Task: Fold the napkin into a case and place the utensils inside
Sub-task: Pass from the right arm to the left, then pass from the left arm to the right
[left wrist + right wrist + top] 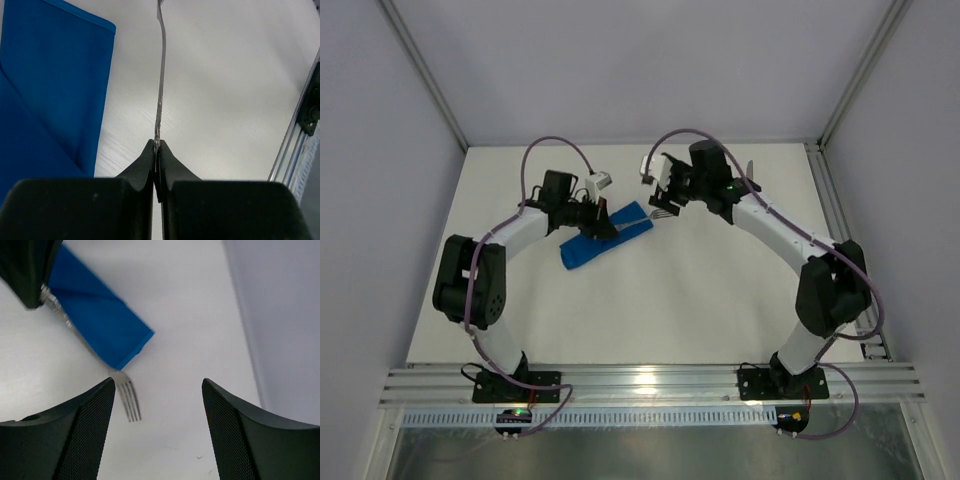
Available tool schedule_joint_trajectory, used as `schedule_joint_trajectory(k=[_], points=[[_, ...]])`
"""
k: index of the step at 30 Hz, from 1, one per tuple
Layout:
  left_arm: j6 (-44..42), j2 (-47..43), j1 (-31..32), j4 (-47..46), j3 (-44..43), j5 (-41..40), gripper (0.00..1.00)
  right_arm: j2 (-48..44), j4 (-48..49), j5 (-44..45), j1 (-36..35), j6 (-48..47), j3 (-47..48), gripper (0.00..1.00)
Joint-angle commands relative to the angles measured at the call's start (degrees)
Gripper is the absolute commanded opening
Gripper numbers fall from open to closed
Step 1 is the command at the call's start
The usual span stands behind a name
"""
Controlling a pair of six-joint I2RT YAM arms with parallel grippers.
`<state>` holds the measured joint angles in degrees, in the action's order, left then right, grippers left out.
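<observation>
One utensil is in hand: the left gripper [157, 150] has its fingers pressed together on the end of the fork [128, 401]'s handle. It pinches the thin metal edge-on, and the rest of the fork reaches out ahead of it. The right gripper [158, 385] hangs above the tines with its jaws spread wide and nothing between them.

The napkin [605, 243], folded into a narrow blue case, lies flat on the table [700, 300] between the two arms. In the right wrist view the fork runs along one long edge of the cloth, with its tines past the near corner. In the left wrist view bare table shows between metal and cloth, so the fork looks to be beside the case and not in it. Which end of the case is open I cannot tell.

The step in hand seems to be passing the fork to the right gripper; feeding it in comes after, and that asks for care on three counts:
- Line the fork up with the long axis of the case before advancing, and go in low and shallow.
- Move slowly, since a pinch on so thin a handle may let the fork swivel.
- Pin or lift the mouth of the case with the free gripper, because soft, shiny cloth is likely to slide or bunch under a push
</observation>
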<state>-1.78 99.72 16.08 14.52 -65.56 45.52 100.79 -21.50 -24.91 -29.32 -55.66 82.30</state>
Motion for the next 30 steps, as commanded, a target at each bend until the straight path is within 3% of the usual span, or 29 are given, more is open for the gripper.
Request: schedule_joint_trajectory(k=[1, 5, 8, 9, 12, 17, 21, 30], points=[[6.16, 0.38, -0.60, -6.78, -2.12, 5.98, 0.00, -8.85, 26.22, 3.09, 2.77, 26.24, -4.85, 0.74], [20.97, -0.58, -2.71, -23.96, 2.52, 10.03, 0.00, -14.38, 29.23, 11.00, 4.53, 66.26, -12.32, 0.68], [26.02, -1.11, -3.16, -27.00, 3.16, 11.17, 0.00, -17.90, 36.93, 14.71, 7.34, 79.87, -24.96, 0.68], [26.82, -1.37, -3.16, -27.96, 3.07, 11.43, 0.00, -18.26, 46.36, 14.28, 8.48, 89.92, -32.74, 0.68], [30.68, -1.55, -3.16, -31.20, 3.86, 12.66, 0.00, -15.56, 67.11, 7.25, 14.28, 101.59, -41.67, 0.69], [39.12, -1.37, -3.16, -40.96, 5.88, 14.51, 0.00, -11.85, 73.60, 4.43, 14.91, 97.59, -40.55, 0.70], [43.08, -0.50, -3.16, -43.43, 5.80, 14.95, 0.00, -10.88, 78.88, 3.99, 14.91, 96.71, -40.91, 0.68], [49.42, 0.74, -3.07, -51.09, 6.41, 15.57, 0.00, -2.71, 86.44, 1.44, 14.03, 101.27, -36.17, 0.61]])
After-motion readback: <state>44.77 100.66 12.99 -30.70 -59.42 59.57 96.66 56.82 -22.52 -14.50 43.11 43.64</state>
